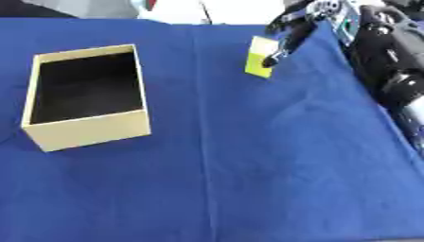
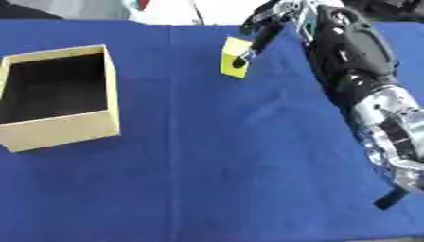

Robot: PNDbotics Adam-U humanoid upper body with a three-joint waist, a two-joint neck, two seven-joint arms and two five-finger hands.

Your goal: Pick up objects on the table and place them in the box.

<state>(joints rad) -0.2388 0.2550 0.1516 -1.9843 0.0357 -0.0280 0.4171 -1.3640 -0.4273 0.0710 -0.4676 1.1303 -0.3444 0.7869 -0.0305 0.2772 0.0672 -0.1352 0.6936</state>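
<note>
Right hand (image 2: 278, 19) reaches in from the far right corner of the table, arm (image 2: 356, 75) running black then silver down the right edge. Fingers (image 1: 281, 47) curl down against the yellow block (image 1: 258, 57), one dark fingertip pressed on its front face, so the hand looks closed on the block, pinching it near the top. Whether the thumb sits behind the block cannot be told. Block is tilted, upper end pale, lower end brighter yellow-green; whether it is lifted or touching the blue cloth (image 1: 248, 165) cannot be told. It sits near the far edge of the table, right of centre.

Box (image 1: 83, 134) is an open cardboard carton, dark inside, near the left edge, towards the far side. Well apart from the block and the hand, bare cloth between. Nothing visible inside it beyond the dark bottom.

Cloth covers the whole table, with a fold line running from the far edge to the near edge down the middle.

Left hand shows in neither view.
</note>
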